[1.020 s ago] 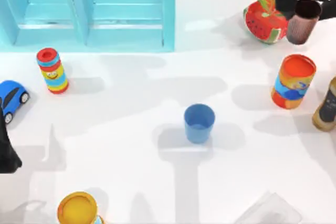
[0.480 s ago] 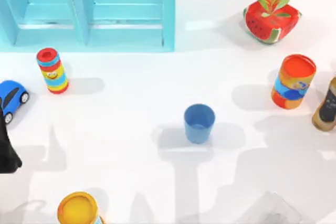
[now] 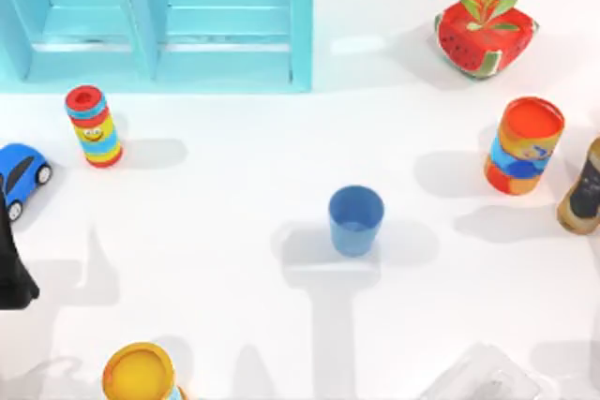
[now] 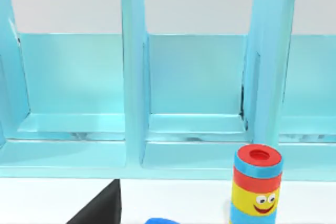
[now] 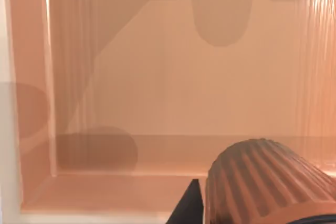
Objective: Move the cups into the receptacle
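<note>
The plain blue cup [image 3: 355, 219] stands upright near the middle of the table, with no gripper near it. The ribbed dark brown cup [image 5: 262, 182] sits close under the right wrist camera, with my right gripper [image 5: 247, 214] shut on it and one dark finger [image 5: 187, 205] showing beside its wall. Beyond that cup lie the salmon-coloured walls and floor of the receptacle [image 5: 157, 77]. My left gripper [image 3: 11, 274] is parked at the table's left edge.
A turquoise shelf unit [image 3: 159, 21] spans the back left. A striped toy cylinder [image 3: 92, 125] and a blue toy car [image 3: 21, 173] stand at the left. At the right are a watermelon planter [image 3: 483, 30], an orange-and-blue can [image 3: 523, 144] and a brown bottle [image 3: 586, 189]. A yellow-topped cylinder [image 3: 139, 372] stands at the front.
My right arm, holding the brown cup beside the watermelon planter a second ago, has left the top view. The blue cup and the left arm have not moved.
</note>
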Available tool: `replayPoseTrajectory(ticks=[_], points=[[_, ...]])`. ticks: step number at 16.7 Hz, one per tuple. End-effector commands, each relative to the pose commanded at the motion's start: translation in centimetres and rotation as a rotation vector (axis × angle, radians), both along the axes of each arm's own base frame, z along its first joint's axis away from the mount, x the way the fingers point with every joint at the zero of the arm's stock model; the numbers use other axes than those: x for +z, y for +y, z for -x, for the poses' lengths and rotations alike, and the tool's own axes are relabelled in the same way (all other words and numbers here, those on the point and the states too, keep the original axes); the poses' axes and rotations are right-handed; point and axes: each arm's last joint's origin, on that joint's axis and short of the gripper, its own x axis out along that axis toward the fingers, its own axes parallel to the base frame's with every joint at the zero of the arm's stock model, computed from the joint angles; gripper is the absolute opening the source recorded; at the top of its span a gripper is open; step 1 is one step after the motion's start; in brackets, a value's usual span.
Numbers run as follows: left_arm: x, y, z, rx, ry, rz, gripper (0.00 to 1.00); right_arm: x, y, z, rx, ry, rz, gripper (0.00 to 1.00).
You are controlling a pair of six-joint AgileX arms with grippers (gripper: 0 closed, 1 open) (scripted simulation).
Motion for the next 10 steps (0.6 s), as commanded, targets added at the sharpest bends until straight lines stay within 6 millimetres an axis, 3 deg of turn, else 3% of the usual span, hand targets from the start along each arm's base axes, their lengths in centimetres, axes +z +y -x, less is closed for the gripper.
replayPoseTrajectory(ticks=[5, 10], points=[[0.0, 0.0, 0.0, 0.0, 0.0, 0.0, 1.0, -0.4, 0.0, -0.3, 0.005, 0.001, 0.001, 0.0], [0.0, 0.0, 0.0, 0.0, 0.0, 0.0, 1.0, -4.2, 0.0, -0.8, 0.0, -0.007, 0.005, 0.0]])
